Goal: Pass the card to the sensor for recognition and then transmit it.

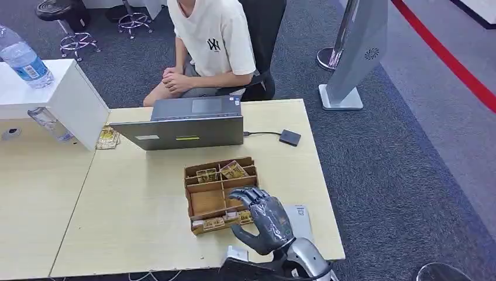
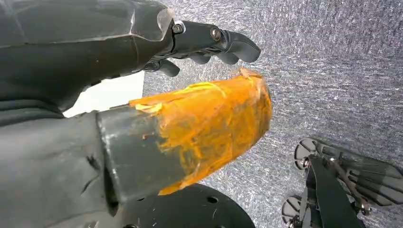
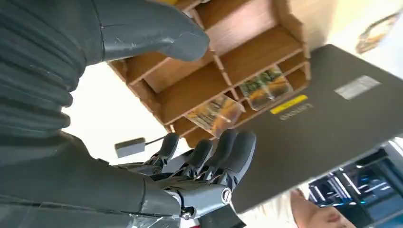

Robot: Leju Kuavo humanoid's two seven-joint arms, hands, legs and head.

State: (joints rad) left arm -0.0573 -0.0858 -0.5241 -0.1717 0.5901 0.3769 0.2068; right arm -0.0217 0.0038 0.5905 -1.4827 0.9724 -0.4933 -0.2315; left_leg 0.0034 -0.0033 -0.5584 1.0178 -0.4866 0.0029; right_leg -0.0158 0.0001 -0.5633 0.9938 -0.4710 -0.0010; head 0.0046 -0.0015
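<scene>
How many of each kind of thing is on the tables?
Laptop: 1
Wooden tray: 1
Black box on a cable: 1
Water bottle: 2
White box: 1
Total of these: 6, not counting the cards, too small to count.

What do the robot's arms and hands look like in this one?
The right hand is dark grey with glossy, segmented fingers on a silver forearm. Up close, the right hand shows a ribbed grey cover and small metal screws. The left hand is similar, its thick thumb wrapped in worn orange tape.
</scene>
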